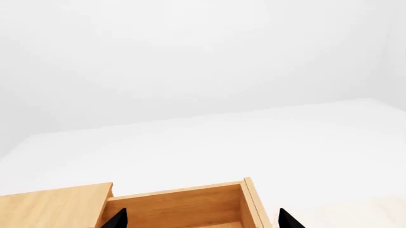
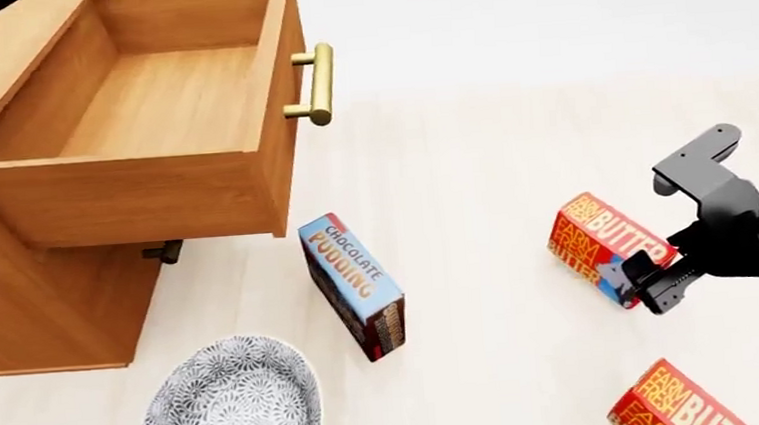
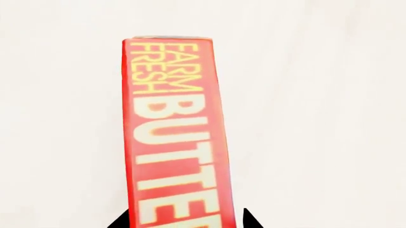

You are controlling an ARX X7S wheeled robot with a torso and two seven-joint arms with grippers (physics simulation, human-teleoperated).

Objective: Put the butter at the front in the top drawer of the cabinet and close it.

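Honey-brown wood fills the lower edge of the left wrist view: the flat top of the large wooden cabinet [image 1: 54,205] and, beside it, the pulled-out, box-shaped top drawer [image 1: 184,206], its inside bare. Two black fingertips of the left claw [image 1: 201,219] stand well apart, nothing between them.

Head view: the top drawer [image 2: 149,168] juts out open from the cabinet [image 2: 38,306], its brass bar handle [image 2: 317,83] toward the pale surface [image 2: 507,113]. Below it a blue-topped "CHOCOLATE PUDDING" box [image 2: 355,284] stands on edge, near a grey patterned round bowl [image 2: 229,403]. Further right, the small red-and-yellow "FARM FRESH BUTTER" carton [image 2: 596,245] is tilted, with the black right claw [image 2: 652,279] clamped at its blue end. A second identical butter carton [image 2: 672,405] lies nearer the front edge, apart from the claw.

Right wrist view: the butter carton [image 3: 174,133] runs lengthwise away from the right claw [image 3: 185,222], whose two dark fingertips press against its long sides.
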